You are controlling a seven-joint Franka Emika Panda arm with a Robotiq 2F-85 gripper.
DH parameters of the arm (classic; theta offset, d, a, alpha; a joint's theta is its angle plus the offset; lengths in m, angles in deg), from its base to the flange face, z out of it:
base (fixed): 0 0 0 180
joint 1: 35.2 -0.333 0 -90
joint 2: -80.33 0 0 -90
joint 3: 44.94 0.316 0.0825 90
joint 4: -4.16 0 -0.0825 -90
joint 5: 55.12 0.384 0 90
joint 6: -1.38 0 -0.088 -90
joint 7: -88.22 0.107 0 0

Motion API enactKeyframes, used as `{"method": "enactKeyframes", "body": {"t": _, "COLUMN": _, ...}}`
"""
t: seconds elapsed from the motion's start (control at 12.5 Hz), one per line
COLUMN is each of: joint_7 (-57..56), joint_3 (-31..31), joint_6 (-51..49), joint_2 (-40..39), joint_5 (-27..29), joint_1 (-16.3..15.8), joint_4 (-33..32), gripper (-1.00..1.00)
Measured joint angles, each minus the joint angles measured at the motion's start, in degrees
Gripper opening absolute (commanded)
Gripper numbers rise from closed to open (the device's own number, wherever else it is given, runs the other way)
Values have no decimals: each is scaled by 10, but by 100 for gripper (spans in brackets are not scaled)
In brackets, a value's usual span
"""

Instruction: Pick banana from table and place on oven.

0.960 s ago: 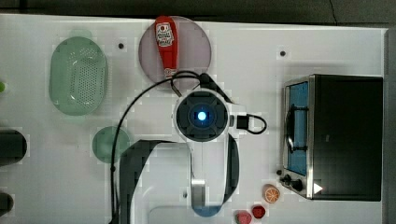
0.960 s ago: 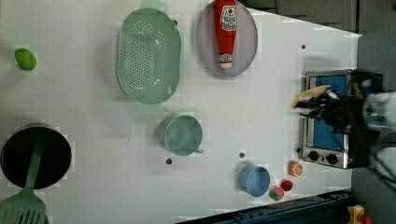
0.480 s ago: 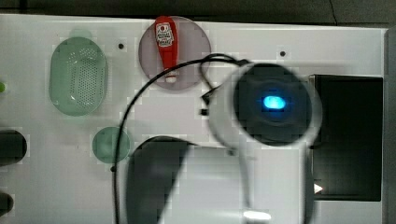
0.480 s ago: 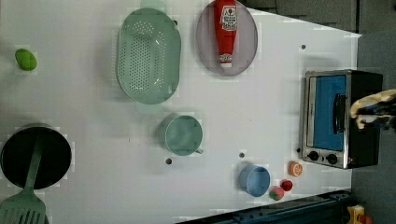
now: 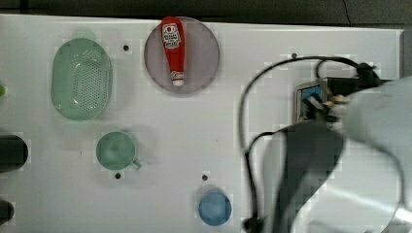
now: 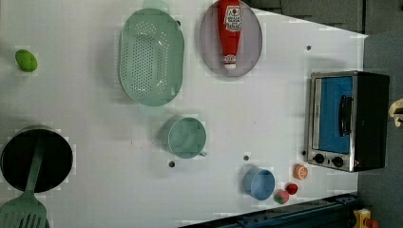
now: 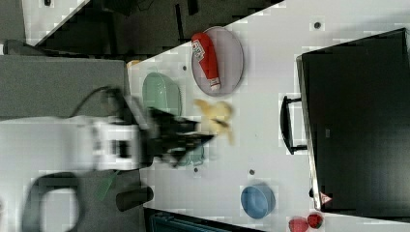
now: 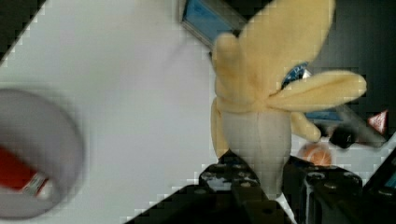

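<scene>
The banana (image 8: 261, 126) is a soft, plush-looking toy: a pale cream body with yellow peel flaps splayed outward from its top, one broad flap rising high and a narrower one jutting sideways. It is up in the air, clear of the table (image 6: 95, 142), clamped at its lower end between the black fingers (image 8: 219, 179) of the gripper (image 8: 259, 186), whose jaws stand only narrowly apart, pressed against the cream body. In the right view the banana (image 7: 216, 120) hangs in front of the gripper (image 7: 200, 137), seen over the white tabletop between the arm and the oven (image 7: 358, 121). In the left view a sliver of yellow (image 6: 397, 111) shows at the picture's right edge, beyond the oven's black top (image 6: 373, 118).

The oven stands near one end of the table, with a silver frame, blue-tinted glass door, dark handle and black knobs. Nothing lies on its top.

Farther out on the table sit a grey plate (image 6: 231, 40) carrying a red ketchup bottle (image 6: 229, 31), a pale green colander (image 6: 151, 56), a green cup (image 6: 187, 137) and a blue cup (image 6: 260, 184).
</scene>
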Motion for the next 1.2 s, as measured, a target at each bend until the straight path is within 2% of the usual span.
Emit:
{"method": "enactKeyframes", "body": {"t": 0.4, "joint_7": -205, "joint_3": -126, "joint_6": 140, "joint_2": -139, "joint_5": -1, "joint_1": 7, "joint_4": -14, "gripper": -59}}
{"method": "enactKeyframes", "body": {"t": 0.56, "joint_7": -250, "joint_3": -155, "joint_6": 158, "joint_2": -173, "joint_5": 35, "joint_1": 13, "joint_4": -13, "gripper": -59}}
{"method": "enactKeyframes", "body": {"t": 0.64, "joint_7": -260, "joint_3": -165, "joint_6": 159, "joint_2": -179, "joint_5": 46, "joint_1": 13, "joint_4": -15, "gripper": -50}}
{"method": "enactKeyframes", "body": {"t": 0.8, "joint_7": -292, "joint_3": -175, "joint_6": 164, "joint_2": -181, "joint_5": 60, "joint_1": 16, "joint_4": -13, "gripper": -8}}
{"method": "enactKeyframes", "body": {"t": 1.12, "joint_7": -320, "joint_3": -163, "joint_6": 168, "joint_2": -173, "joint_5": 51, "joint_1": 25, "joint_4": -10, "gripper": 84}}
{"method": "enactKeyframes", "body": {"t": 1.2, "joint_7": -330, "joint_3": -158, "joint_6": 162, "joint_2": -175, "joint_5": 50, "joint_1": 24, "joint_4": -4, "gripper": 99}}
